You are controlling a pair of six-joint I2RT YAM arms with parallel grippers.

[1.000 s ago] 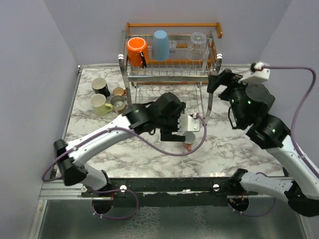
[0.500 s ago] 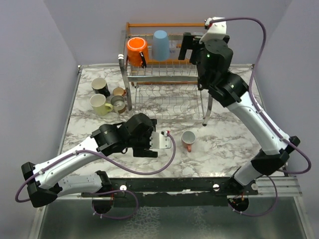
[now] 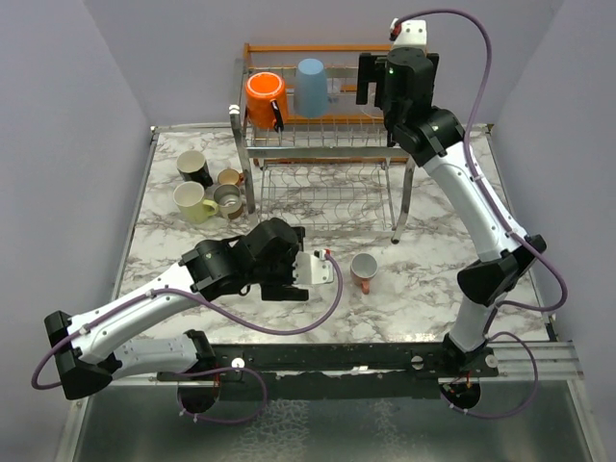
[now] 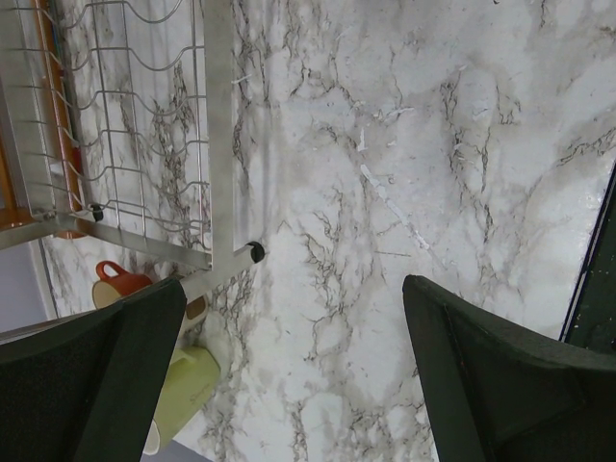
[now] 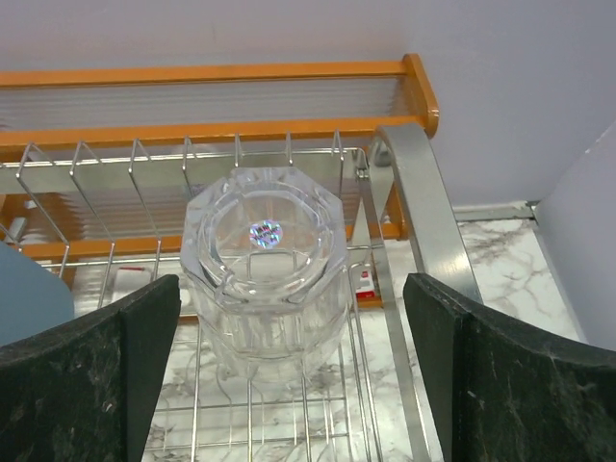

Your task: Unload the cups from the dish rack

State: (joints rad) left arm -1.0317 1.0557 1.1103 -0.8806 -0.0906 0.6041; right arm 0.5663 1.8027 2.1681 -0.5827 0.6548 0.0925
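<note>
Marbled tabletop (image 3: 443, 260), lilac walls: you are working the dish rack (image 3: 332, 48) standing at the far side. Its upper tier is carrying three cups: orange mug (image 3: 262, 96), blue cup (image 3: 309, 85), and a clear glass (image 5: 265, 250) at the right end, apparently bottom-up. Your right gripper (image 5: 291, 289) is hovering over that glass, fingers spread wide, one on either side, touching nothing. Your left gripper (image 4: 294, 289) is hanging over bare tabletop near a rack leg, fingers likewise apart and carrying nothing. Sitting off the rack: black mug (image 3: 193, 166), yellow mug (image 3: 192, 201), tan cup (image 3: 229, 177) and greyish cup (image 3: 227, 200) beside its left legs, and a reddish cup (image 3: 364, 269) in front. Hazards, as judged: the glass is looking slick, so a shallow or off-centre close is risking a slip; a finger descending onto the wires is risking a snag; a tilted lift is risking a knock against the blue cup.
</note>
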